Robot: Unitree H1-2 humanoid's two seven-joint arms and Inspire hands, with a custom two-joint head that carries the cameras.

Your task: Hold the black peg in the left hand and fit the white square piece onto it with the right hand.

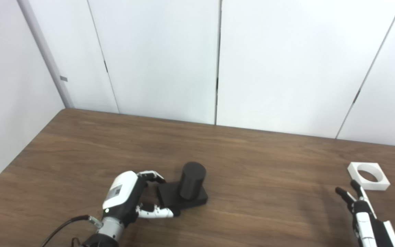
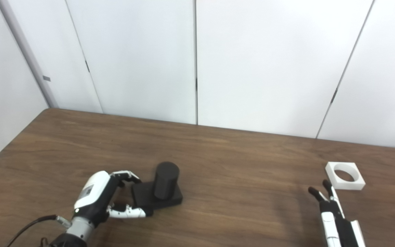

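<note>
The black peg [image 1: 191,180] is a short cylinder standing upright on a flat black base [image 1: 170,197], and it rests on the wooden table [image 1: 252,164]. My left hand [image 1: 129,197] is at the base's left end. Its fingers [image 1: 153,176] curl over the back corner and its thumb presses the front corner, so it grips the base. The white square piece [image 1: 369,175], which has a round hole, lies flat at the far right. My right hand [image 1: 358,202] is open with its fingers stretched out, just in front of the white piece and not touching it.
White wall panels stand right behind the table's far edge. The table's left edge runs diagonally past my left arm. A black cable [image 1: 63,226] trails from the left wrist. Bare wood lies between the peg and the white piece.
</note>
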